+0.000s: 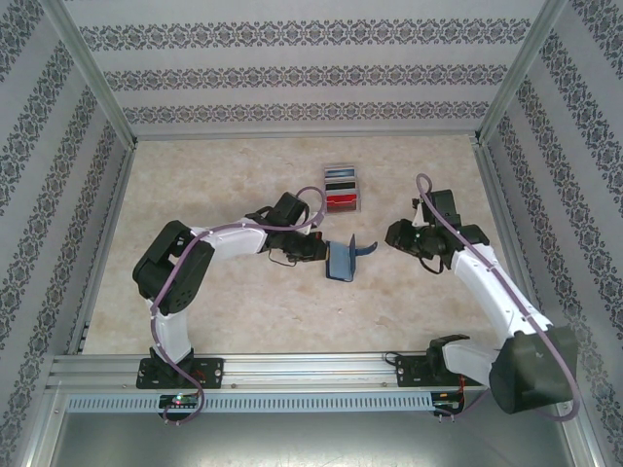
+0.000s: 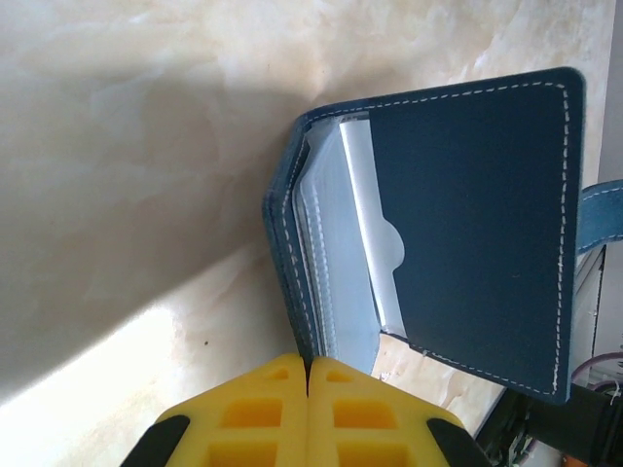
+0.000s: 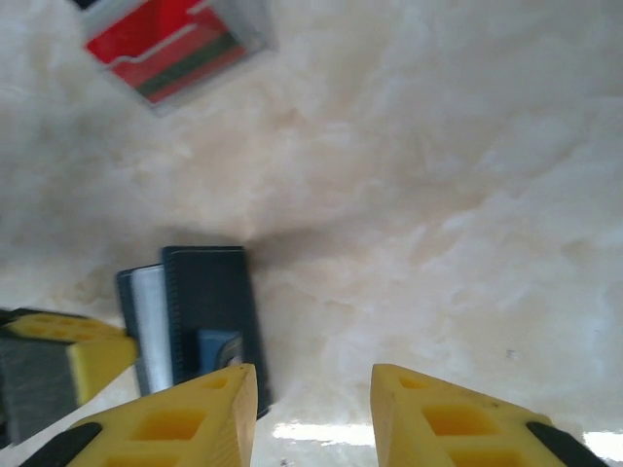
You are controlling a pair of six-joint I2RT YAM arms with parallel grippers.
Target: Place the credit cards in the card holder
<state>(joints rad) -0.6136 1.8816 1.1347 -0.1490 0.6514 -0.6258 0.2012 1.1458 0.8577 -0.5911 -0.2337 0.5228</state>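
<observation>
In the overhead view the left end effector (image 1: 316, 250) sits just left of centre, clamped on the card holder (image 1: 342, 259). The holder is held open and upright at mid-frame above the counter (image 1: 243, 321). Whether it touches the counter cannot be told. Just above it, the cards (image 1: 342, 195) stand in a clear rack (image 1: 342, 170). Further right, apart from the holder, is the right end effector (image 1: 392, 236).

In the left wrist view the yellow fingers (image 2: 263, 409) meet at bottom centre, pinching the holder's lower edge. The open navy holder takes up the right half, with clear sleeves (image 2: 336, 263) inside and its tab (image 2: 604, 216) at the right edge.

In the right wrist view the holder lies at lower left. The right end effector's fingers (image 3: 195, 413) at the bottom stand partly apart with only bare counter between them. Red cards show at upper left.
</observation>
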